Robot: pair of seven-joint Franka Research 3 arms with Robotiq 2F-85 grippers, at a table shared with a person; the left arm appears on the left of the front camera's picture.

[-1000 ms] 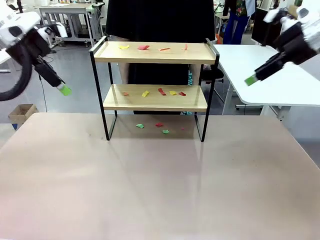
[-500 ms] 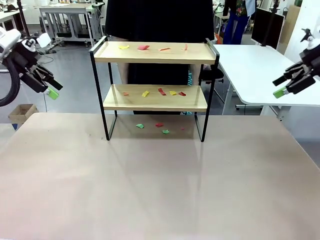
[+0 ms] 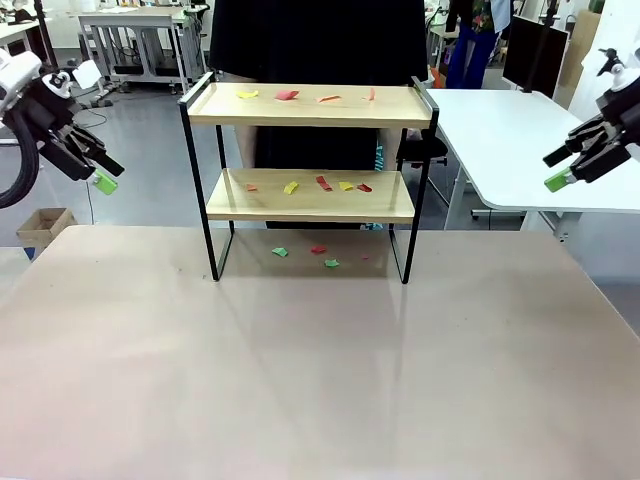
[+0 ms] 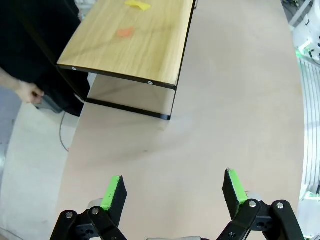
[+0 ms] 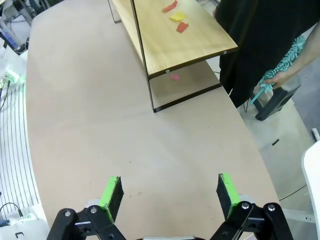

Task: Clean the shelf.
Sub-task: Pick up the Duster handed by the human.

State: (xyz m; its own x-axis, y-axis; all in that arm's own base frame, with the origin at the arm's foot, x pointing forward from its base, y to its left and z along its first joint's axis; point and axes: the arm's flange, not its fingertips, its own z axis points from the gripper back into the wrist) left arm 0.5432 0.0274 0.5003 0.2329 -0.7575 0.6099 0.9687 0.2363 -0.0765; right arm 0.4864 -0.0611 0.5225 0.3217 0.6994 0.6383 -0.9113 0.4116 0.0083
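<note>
Since a second ago: both arms are out wider, away from the shelf (image 3: 310, 212). The left gripper (image 3: 103, 179) now sits by the picture's left edge and the right gripper (image 3: 560, 178) by its right edge. Rack and litter haven't budged.
Front view, shelf: it stands at the far middle of the table (image 3: 320, 380), with a person (image 3: 320, 40) in black right behind it.
Front view, litter: top-board scraps (image 3: 287, 95), lower-board scraps (image 3: 323, 183) and floor scraps (image 3: 318, 249) on the table under the rack.
Front view, claws: both hang in the air, well apart from the shelf, carrying nothing.
Left wrist view: the left gripper (image 4: 174, 187) has its jaws spread wide and empty. One shelf board (image 4: 145, 50) lies ahead with a yellow and an orange bit; which tier, I cannot tell.
Right wrist view: the right gripper (image 5: 169, 192) is wide and empty too. The lower board (image 5: 170, 45) carries red and yellow bits, and a pink scrap (image 5: 175, 77) lies on the table beneath. The person's hand (image 5: 277, 77) grips a teal duster (image 5: 287, 57).
Step in hand: my call is that nothing is cleaned yet and the arms are standing clear.
Doing it well: take the top board first so the bits fall downward, and stay off the thin black frame, because that rack looks light enough to shift.
Writing: no brand, label or lettering is readable anywhere.
</note>
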